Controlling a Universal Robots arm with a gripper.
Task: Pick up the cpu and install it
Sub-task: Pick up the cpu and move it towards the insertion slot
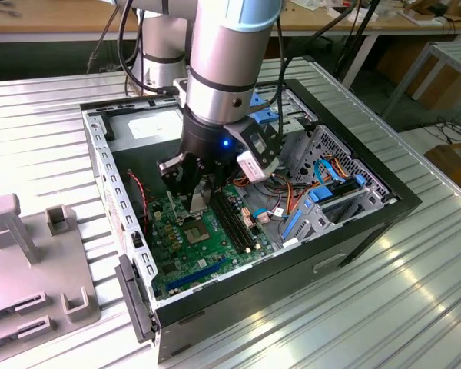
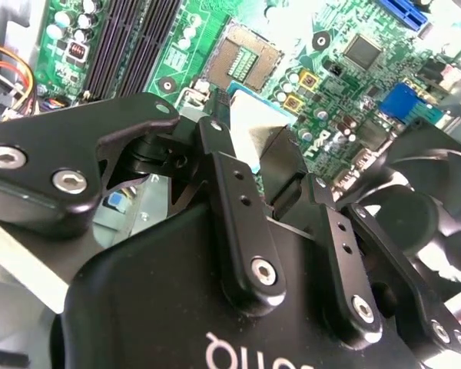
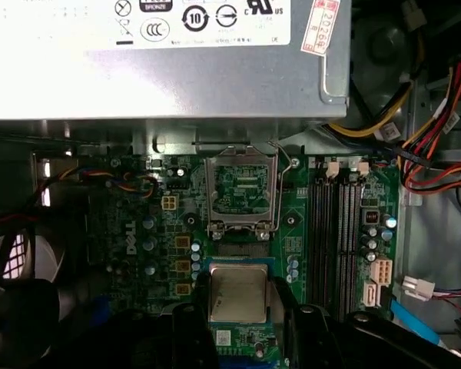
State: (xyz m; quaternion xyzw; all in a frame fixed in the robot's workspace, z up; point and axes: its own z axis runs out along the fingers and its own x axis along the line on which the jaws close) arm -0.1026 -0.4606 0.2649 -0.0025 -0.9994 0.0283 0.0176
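The cpu [image 3: 238,296] is a flat silver-grey square, and my gripper [image 3: 241,283] is shut on it, one black finger [image 3: 202,296] on each side. It hangs above the green motherboard [image 3: 138,231], a short way from the open square socket [image 3: 240,192], whose metal frame is lifted. In the second wrist view the pale cpu [image 2: 253,127] sits between the fingers of the gripper [image 2: 250,144], with the socket [image 2: 246,60] beyond it. In the exterior view the gripper [image 1: 194,198] is down inside the computer case, just above the socket [image 1: 202,233].
A grey power supply [image 3: 154,61] lies beyond the socket. Long black memory slots [image 3: 334,231] run beside it, and coloured cables [image 3: 438,138] hang past them. A black fan [image 2: 415,200] sits close to the gripper. The case walls [image 1: 384,207] enclose the board. A grey fixture [image 1: 31,254] stands on the table.
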